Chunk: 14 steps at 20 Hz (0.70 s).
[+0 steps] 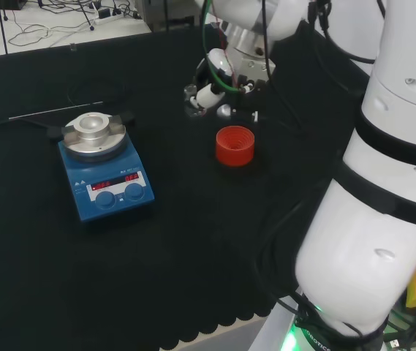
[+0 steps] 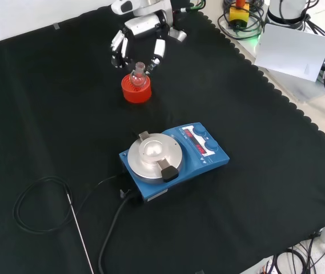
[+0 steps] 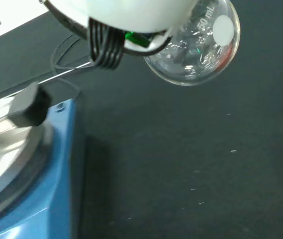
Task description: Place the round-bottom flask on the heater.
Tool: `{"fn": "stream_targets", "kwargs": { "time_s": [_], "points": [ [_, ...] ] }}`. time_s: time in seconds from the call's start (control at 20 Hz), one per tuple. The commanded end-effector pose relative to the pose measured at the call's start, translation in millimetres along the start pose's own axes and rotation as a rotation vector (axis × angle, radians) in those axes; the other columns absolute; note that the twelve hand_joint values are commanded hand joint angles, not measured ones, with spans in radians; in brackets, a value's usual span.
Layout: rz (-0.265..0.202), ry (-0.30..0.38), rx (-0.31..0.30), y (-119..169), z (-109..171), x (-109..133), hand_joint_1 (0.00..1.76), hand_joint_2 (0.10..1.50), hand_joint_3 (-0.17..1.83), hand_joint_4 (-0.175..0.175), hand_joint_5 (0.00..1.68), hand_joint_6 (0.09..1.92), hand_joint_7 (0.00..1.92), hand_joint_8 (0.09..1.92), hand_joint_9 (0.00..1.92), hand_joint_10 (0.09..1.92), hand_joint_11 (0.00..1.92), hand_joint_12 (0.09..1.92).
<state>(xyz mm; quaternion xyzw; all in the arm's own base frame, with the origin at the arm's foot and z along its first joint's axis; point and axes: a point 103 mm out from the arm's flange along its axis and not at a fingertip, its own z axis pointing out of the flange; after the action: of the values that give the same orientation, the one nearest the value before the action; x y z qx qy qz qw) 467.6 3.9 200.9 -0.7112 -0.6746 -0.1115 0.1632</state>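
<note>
The small clear round-bottom flask (image 2: pixel 139 73) hangs high in the air, off to the heater side of the red ribbed ring stand (image 2: pixel 135 90), with the hand (image 2: pixel 143 25) shut on it and fingers down on both sides of its neck. In the head view the stand (image 1: pixel 235 145) has an open hollow, and the hand (image 1: pixel 210 94) sits behind and above it. The wrist view has the flask's bulb (image 3: pixel 193 50) in the air under the hand (image 3: pixel 126 12), over bare cloth. The blue heater (image 2: pixel 176 160), with a silver bowl-shaped top plate (image 1: pixel 93 131), stands apart from the stand, to its left in the head view.
A black cable and a thin metal rod (image 2: pixel 81 231) lie on the cloth near the heater's plate side. In the wrist view a black clamp (image 3: pixel 29 104) sits on the heater's rim. The arm's white links (image 1: pixel 383 183) rise at the head view's right.
</note>
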Motion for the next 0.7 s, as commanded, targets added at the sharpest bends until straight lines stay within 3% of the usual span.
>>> {"fn": "stream_targets", "kwargs": {
  "time_s": [0.05,0.3,0.7],
  "points": [
    [-0.028,0.058,0.011,30,1,40,1.16,0.64,0.75,-0.043,1.20,0.84,0.57,0.67,0.80,0.54,0.55,1.28],
    [-0.065,0.056,0.021,43,4,65,1.16,0.64,0.75,-0.044,1.20,0.84,0.57,0.67,0.80,0.54,0.55,1.28],
    [-0.073,0.095,0.010,53,-2,84,1.16,0.64,0.75,-0.046,1.20,0.84,0.57,0.67,0.80,0.54,0.55,1.28]
  ]
}}
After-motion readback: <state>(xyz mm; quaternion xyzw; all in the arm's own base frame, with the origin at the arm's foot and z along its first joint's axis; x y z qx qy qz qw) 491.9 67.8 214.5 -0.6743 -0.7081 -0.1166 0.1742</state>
